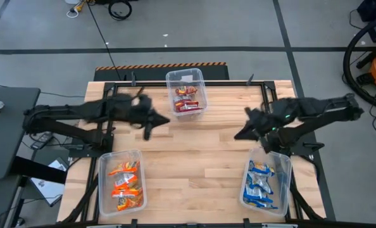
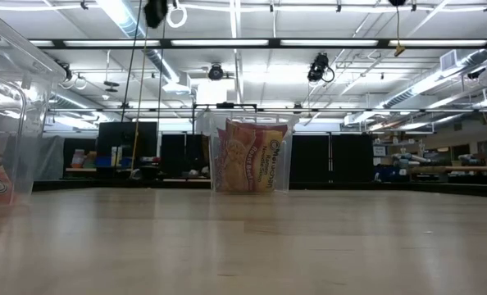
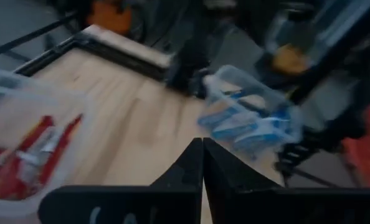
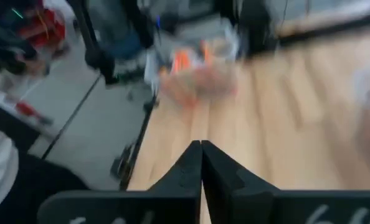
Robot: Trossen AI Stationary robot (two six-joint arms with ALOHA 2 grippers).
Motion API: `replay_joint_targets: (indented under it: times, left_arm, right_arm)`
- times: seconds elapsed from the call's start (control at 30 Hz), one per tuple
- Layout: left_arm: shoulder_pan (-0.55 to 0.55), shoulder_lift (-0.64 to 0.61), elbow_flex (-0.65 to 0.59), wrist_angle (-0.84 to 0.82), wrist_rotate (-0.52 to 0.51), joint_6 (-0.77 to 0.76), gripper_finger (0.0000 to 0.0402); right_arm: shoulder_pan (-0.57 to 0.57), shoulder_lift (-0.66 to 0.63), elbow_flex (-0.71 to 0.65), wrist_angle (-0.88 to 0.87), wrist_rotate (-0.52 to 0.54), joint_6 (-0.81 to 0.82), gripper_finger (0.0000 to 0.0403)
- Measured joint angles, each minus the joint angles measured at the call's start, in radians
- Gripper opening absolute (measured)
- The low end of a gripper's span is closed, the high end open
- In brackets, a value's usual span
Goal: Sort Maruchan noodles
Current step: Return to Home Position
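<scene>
Surveying the table, I found the Maruchan noodles all binned by colour: red packets in the middle bin at one long edge, orange packets in the left bin and blue packets in the right bin at the opposite corners. None lay loose. The left gripper and right gripper hung over bare wood, fingers pressed together on nothing. The packets looked light, crinkly and slippery, with brittle contents (my judgement). Any regrasp should pinch gently across the flat faces.
</scene>
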Motion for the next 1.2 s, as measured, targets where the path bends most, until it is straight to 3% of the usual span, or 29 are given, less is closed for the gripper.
replay_joint_targets:
  times: [0.13, 0.27, 0.33, 0.53, 0.63, 0.77, 0.93, 1.07, 1.2]
  left_arm:
    - [-0.021, -0.221, -0.211, 0.121, -0.050, -0.017, 0.0011]
    - [-0.017, -0.439, -0.350, 0.028, -0.220, 0.030, 0.0012]
    - [-0.015, -0.521, -0.387, -0.020, -0.243, 0.046, 0.0015]
    - [-0.015, -0.648, -0.425, -0.094, -0.256, -0.003, 0.0022]
    - [-0.021, -0.679, -0.434, -0.105, -0.203, 0.125, 0.0022]
    - [-0.026, -0.763, -0.526, -0.008, -0.220, 0.187, 0.0022]
    - [-0.055, -0.887, -0.679, 0.167, -0.029, 0.304, 0.0023]
    - [-0.064, -0.924, -0.746, 0.195, -0.020, 0.157, 0.0023]
    - [-0.064, -0.923, -0.753, 0.194, -0.002, 0.132, 0.0023]
  right_arm:
    - [-0.005, -0.111, 0.001, 0.057, 0.083, -0.040, 0.0019]
    - [-0.013, -0.214, 0.001, 0.023, 0.216, -0.109, 0.0035]
    - [-0.015, -0.254, 0.001, 0.013, 0.289, -0.192, 0.0037]
    - [-0.014, -0.331, 0.001, 0.087, 0.357, -0.339, 0.0036]
    - [-0.014, -0.336, 0.001, 0.163, 0.368, -0.399, 0.0035]
    - [-0.014, -0.344, -0.037, 0.199, 0.301, -0.537, 0.0035]
    - [-0.014, -0.349, -0.163, 0.221, 0.215, -0.489, 0.0033]
    - [-0.014, -0.345, -0.268, 0.222, 0.196, -0.300, 0.0031]
    - [-0.016, -0.348, -0.340, 0.267, 0.248, -0.307, 0.0030]
